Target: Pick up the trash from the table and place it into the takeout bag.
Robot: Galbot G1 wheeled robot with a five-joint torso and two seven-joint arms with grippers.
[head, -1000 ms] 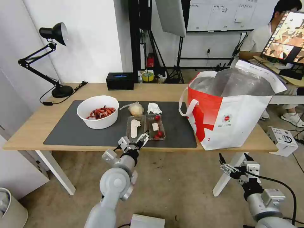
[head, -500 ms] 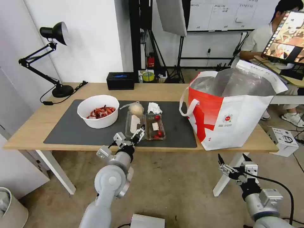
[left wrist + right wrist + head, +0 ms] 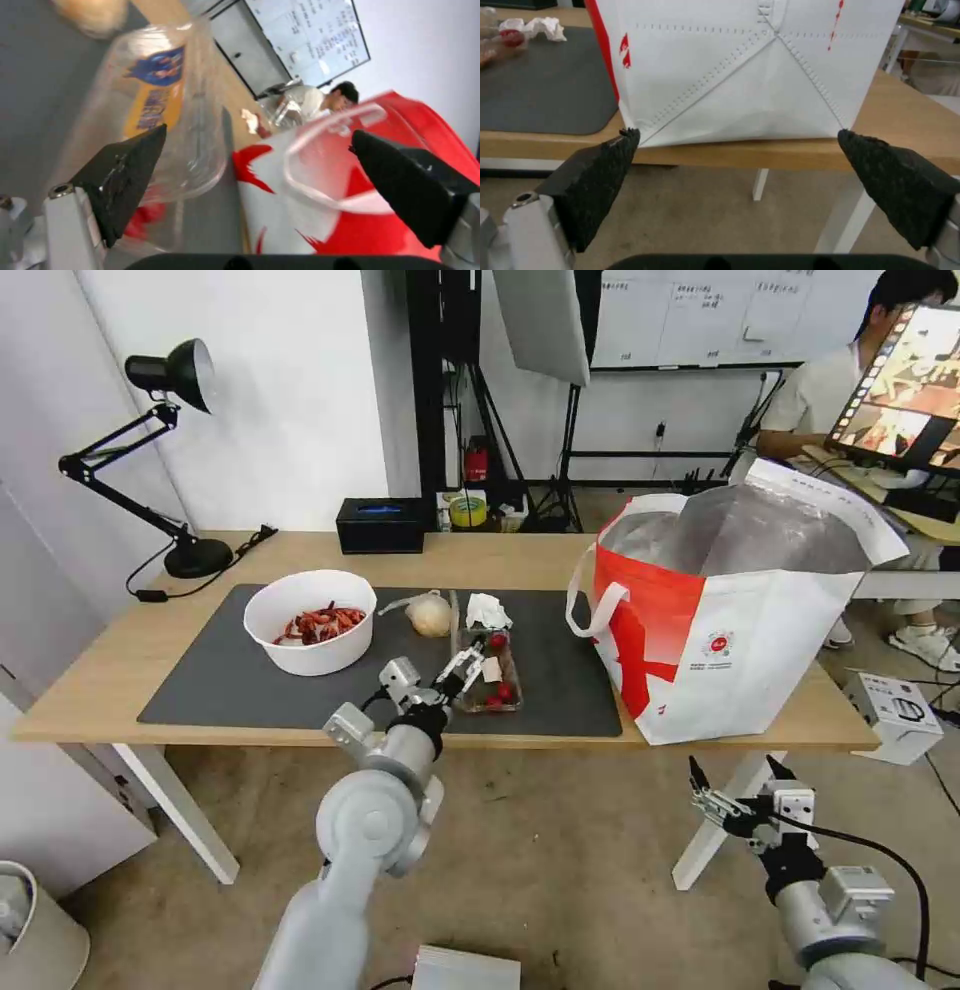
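- Left gripper (image 3: 462, 663) is at the near edge of the clamshell tray (image 3: 488, 670), fingers spread wide; the tray's clear lid (image 3: 165, 112) stands tilted up beside one finger.
- The tray sits on the dark mat (image 3: 250, 680), red tomatoes inside, between the white bowl of red shells (image 3: 297, 622) and the takeout bag (image 3: 730, 610).
- Tissue (image 3: 486, 611) and the bagged beige lump (image 3: 430, 615) lie just behind it.
- Right gripper (image 3: 730, 802) hangs just in front of the table (image 3: 90, 670) edge, spread open, facing the bag's white side.
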